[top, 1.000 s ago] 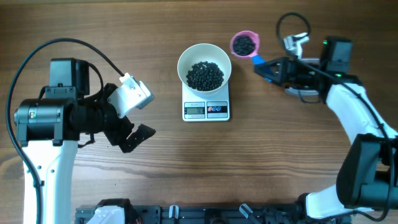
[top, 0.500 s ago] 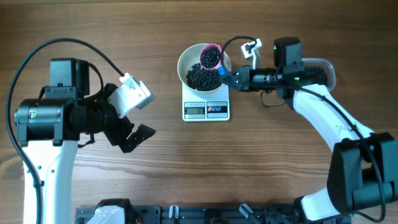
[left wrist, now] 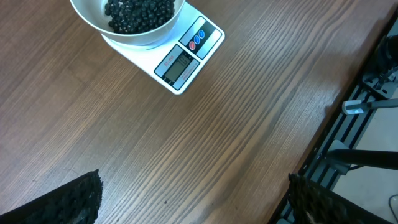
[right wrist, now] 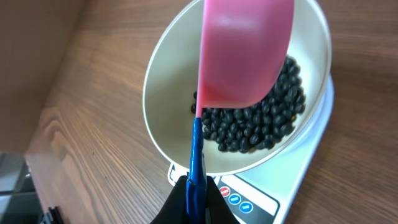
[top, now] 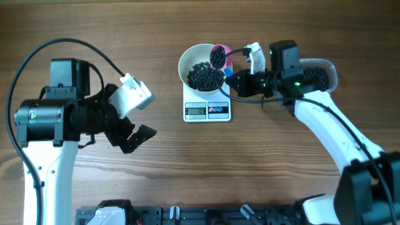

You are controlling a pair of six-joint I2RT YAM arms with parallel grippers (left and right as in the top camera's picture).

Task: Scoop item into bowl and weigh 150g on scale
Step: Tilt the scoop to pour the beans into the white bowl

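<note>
Since a second ago the pink scoop [top: 219,55] has travelled from the table's right side to the white bowl [top: 187,57]. It now hangs tipped over the bowl's far right rim, dark grains showing in its cup. Heaped black beans [top: 205,76] lie in the bowl, which sits on the white scale [top: 207,111]; neither has shifted. Right of them a clear tub [top: 324,74] holding more beans stands on the wooden table [top: 187,175], partly covered by the right arm.

The right end effector [top: 240,81] is clamped on the scoop's blue handle [right wrist: 196,149], just right of the bowl, with the heap below and to its left. The left end effector [top: 137,139] hangs with its jaws wide apart and empty, well left of the scale, as before.

From the right wrist only the scoop's pink underside shows, hiding part of the heap. The scale's display is too small to read, and the left wrist view cuts off the bowl's far side.
</note>
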